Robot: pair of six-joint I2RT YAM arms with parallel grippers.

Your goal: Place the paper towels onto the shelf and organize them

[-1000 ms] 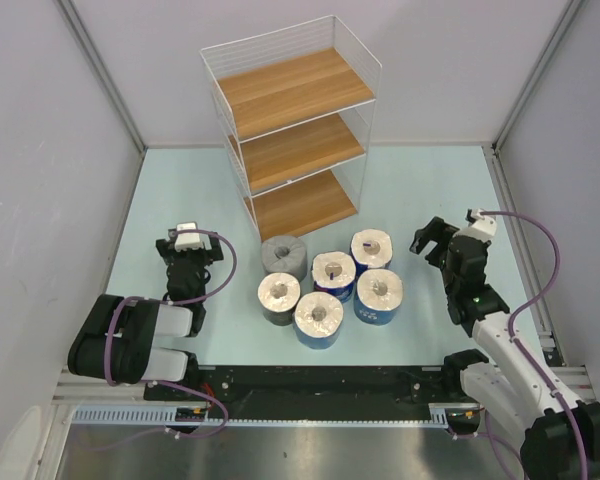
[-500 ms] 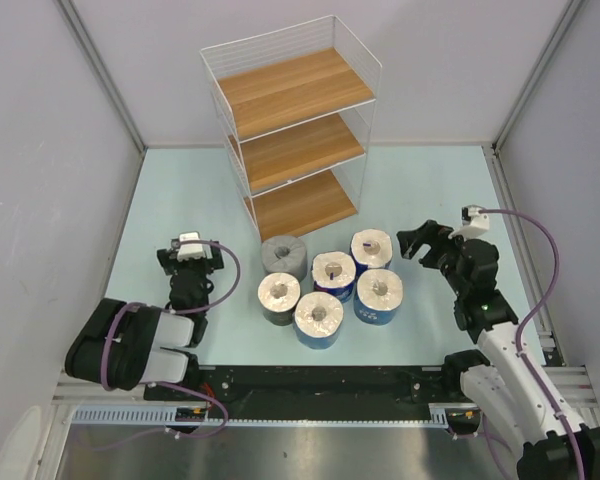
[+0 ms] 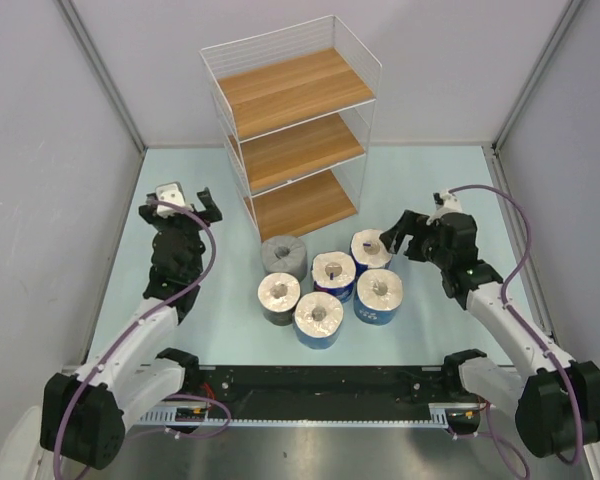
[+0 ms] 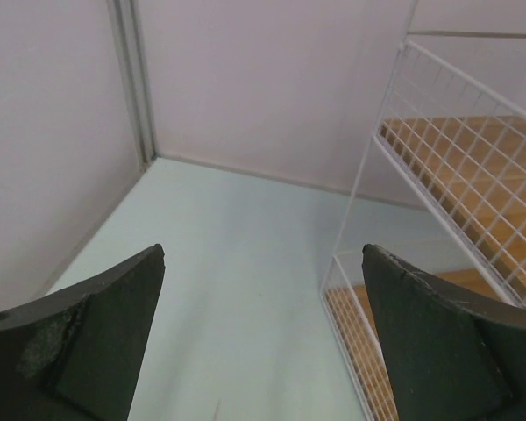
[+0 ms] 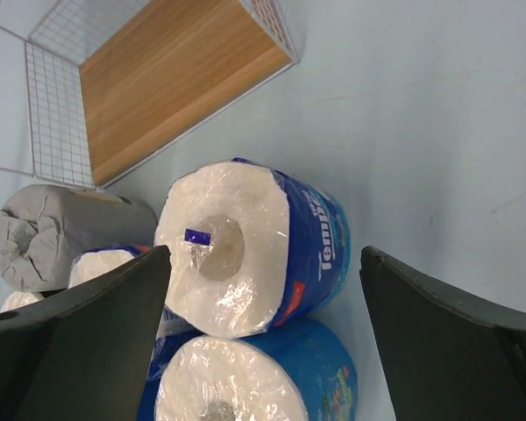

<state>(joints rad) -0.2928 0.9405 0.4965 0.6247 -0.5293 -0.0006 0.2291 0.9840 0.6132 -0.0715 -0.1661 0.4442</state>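
Note:
Six paper towel rolls stand in a cluster in front of the shelf (image 3: pixel 290 130): a grey one (image 3: pixel 283 254), a black one (image 3: pixel 279 296) and blue ones (image 3: pixel 333 272), (image 3: pixel 372 247), (image 3: pixel 378 293), (image 3: pixel 319 317). My right gripper (image 3: pixel 395 238) is open and empty, just right of the back right blue roll, which shows between its fingers in the right wrist view (image 5: pixel 245 259). My left gripper (image 3: pixel 177 208) is open and empty, left of the shelf and apart from the rolls. In the left wrist view it (image 4: pixel 263 254) faces bare floor with the shelf's wire side (image 4: pixel 456 193) at right.
Grey walls close the light blue table on the left, back and right. In the right wrist view the shelf's bottom board (image 5: pixel 171 79) lies beyond the rolls, with the grey roll (image 5: pixel 61 232) at left and another blue roll (image 5: pixel 254 377) below.
My left arm has stretched out and its gripper has moved up. My right gripper has moved left, up to the back right blue roll.

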